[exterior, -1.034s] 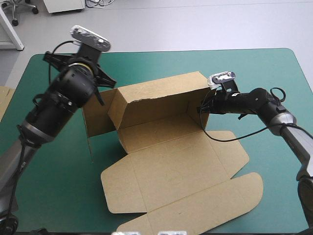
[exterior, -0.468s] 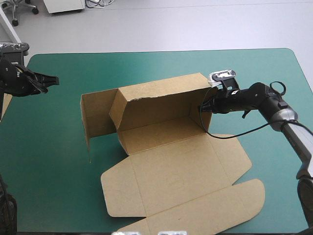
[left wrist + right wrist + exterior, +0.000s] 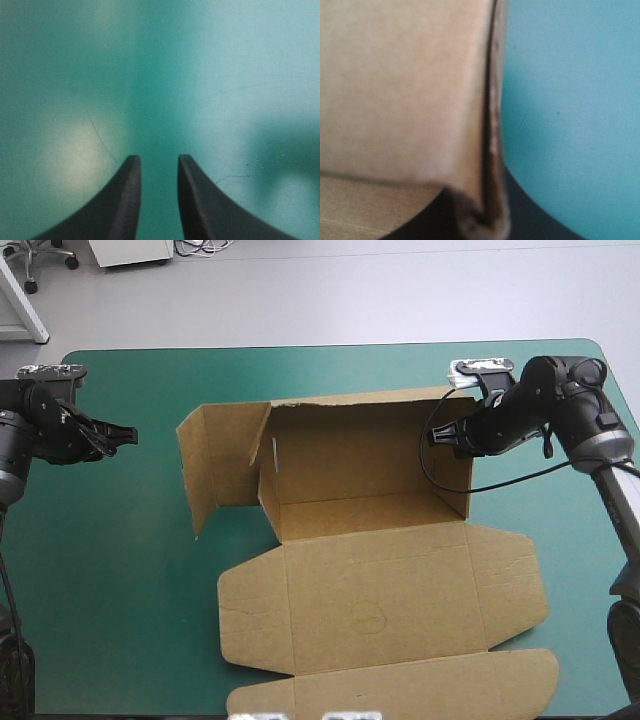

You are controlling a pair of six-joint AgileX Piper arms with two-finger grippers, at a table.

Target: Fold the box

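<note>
One brown box (image 3: 370,540) stood half built in the middle of the tabletop, with two claws near it.

There was one box and there were two claws. The box's back wall (image 3: 365,455) and right wall (image 3: 460,490) stood up, its left flap (image 3: 225,460) swung out to the side, and its lid (image 3: 380,610) lay flat, reaching toward the near edge of the tabletop. The right claw (image 3: 445,437) was at the box's far right corner, pinched tight on the top of the right wall, with the board between its fingers. The left claw (image 3: 125,435) hung close to the left edge, well apart from the box, and its two black fingers (image 3: 120,200) stood a little apart with nothing between them. The teal-green cover (image 3: 120,590) was bare and wide on the left side, with a strip along the far edge and a thinner strip along the right edge.
</note>
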